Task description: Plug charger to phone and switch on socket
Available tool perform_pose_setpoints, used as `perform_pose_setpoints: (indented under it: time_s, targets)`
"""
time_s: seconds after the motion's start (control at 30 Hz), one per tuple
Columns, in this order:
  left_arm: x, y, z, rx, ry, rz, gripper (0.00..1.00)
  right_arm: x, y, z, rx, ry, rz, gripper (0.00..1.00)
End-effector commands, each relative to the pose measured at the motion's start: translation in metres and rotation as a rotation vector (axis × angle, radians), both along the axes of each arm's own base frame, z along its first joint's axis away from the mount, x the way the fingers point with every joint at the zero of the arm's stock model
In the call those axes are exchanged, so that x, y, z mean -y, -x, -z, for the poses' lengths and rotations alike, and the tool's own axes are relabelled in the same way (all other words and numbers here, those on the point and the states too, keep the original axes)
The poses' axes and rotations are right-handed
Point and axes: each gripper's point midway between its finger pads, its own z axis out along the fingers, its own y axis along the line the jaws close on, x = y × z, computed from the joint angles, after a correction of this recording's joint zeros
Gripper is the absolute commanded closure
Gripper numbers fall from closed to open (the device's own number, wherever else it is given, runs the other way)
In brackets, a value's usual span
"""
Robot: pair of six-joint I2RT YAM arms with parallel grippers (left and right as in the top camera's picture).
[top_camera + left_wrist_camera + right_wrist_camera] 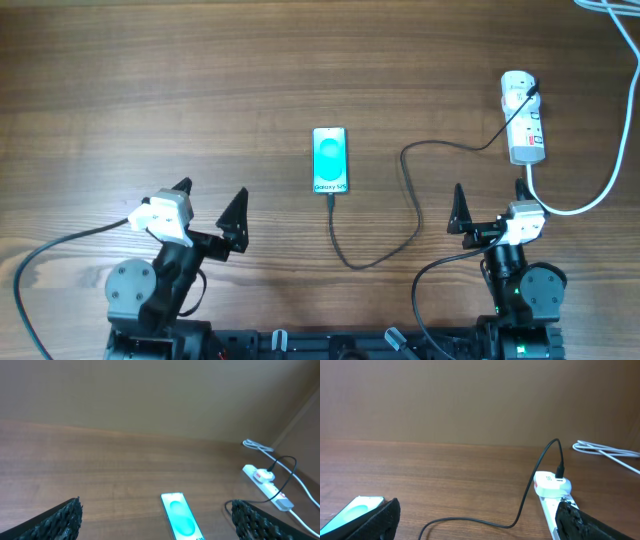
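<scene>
Left gripper (211, 192) and right gripper (490, 195) stand nearest, jaws wide apart, holding nothing. Beyond them the charger (352, 266) loops up to the near edge of the phone (330, 158); seating cannot be confirmed. Phone lies loose mid-table: an unbraced push on the plug would likely slide it away. Socket (525, 125) sits far right; reaching its switch risks snagging the charger and dragging the socket.
</scene>
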Motion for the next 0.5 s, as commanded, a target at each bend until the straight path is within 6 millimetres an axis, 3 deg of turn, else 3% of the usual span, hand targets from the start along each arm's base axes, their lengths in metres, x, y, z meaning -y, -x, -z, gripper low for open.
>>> perform_pose_setpoints:
  time_s: [0.0,0.27,0.47]
  targets:
    - [-0.003,-0.003,0.005,0.057,-0.008,-0.014,0.0,0.004,0.0,-0.002,0.011,0.012,0.02,0.0]
    - [-0.004,-0.005,0.002,0.178,0.003,-0.022,0.0,0.004,0.0,-0.002,0.011,0.012,0.021,0.0]
    - [-0.02,-0.004,0.003,0.22,0.038,-0.119,0.0,0.004,0.0,-0.002,0.011,0.012,0.02,0.0]
